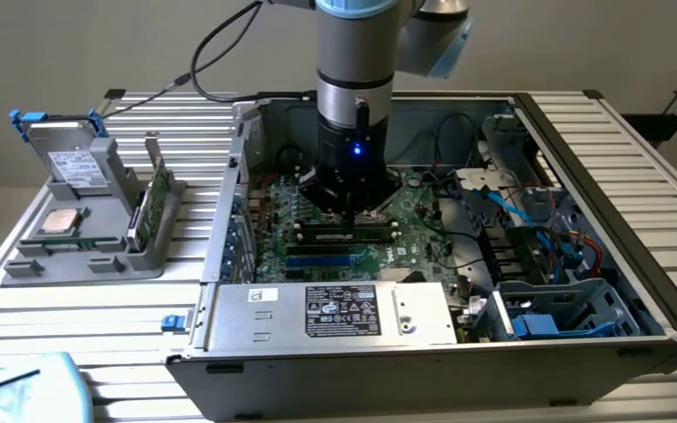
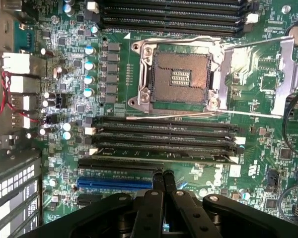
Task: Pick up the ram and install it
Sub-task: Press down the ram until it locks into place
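Observation:
My gripper (image 1: 351, 213) hangs inside the open computer case (image 1: 621, 159), low over the motherboard (image 1: 415, 211). Its two black fingers (image 2: 159, 181) are pressed together with nothing between them. Just in front of the fingertips a long green ram stick (image 1: 345, 234) lies in one of the black memory slots (image 2: 164, 134). In the wrist view it is the slot (image 2: 188, 155) closest to my gripper (image 2: 164, 173). Whether the fingertips touch the stick I cannot tell. The empty processor socket (image 2: 181, 77) sits beyond the slots.
A grey stand (image 1: 80, 251) on the exterior view's left holds a silver hard drive (image 1: 74, 163), a processor chip (image 1: 59, 222) and an upright thin green board (image 1: 158, 189). The power supply (image 1: 338, 313), drive cage (image 1: 562, 308) and loose cables (image 1: 515, 207) crowd the case.

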### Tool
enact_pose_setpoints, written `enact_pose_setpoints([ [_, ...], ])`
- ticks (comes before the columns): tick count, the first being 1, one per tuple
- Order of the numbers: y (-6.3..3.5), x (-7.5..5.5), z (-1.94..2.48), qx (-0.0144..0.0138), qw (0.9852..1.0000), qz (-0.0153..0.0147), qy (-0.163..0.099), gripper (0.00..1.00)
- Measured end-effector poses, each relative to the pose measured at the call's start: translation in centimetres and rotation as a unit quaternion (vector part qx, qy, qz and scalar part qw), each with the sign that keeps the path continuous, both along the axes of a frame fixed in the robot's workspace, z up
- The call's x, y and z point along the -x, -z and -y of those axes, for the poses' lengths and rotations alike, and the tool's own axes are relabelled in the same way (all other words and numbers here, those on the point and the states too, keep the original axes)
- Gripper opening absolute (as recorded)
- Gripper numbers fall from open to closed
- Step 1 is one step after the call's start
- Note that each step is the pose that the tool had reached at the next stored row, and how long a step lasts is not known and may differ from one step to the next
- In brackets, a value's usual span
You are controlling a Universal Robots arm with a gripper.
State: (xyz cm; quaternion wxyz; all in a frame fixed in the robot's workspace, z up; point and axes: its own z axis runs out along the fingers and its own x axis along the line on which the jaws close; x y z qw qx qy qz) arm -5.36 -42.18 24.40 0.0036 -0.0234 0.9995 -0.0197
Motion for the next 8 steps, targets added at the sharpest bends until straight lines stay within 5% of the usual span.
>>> enact_pose_setpoints([
  [8,0.00,0.00,0.00,-0.0005,1.0000,0.0000,0.000,0.10],
])
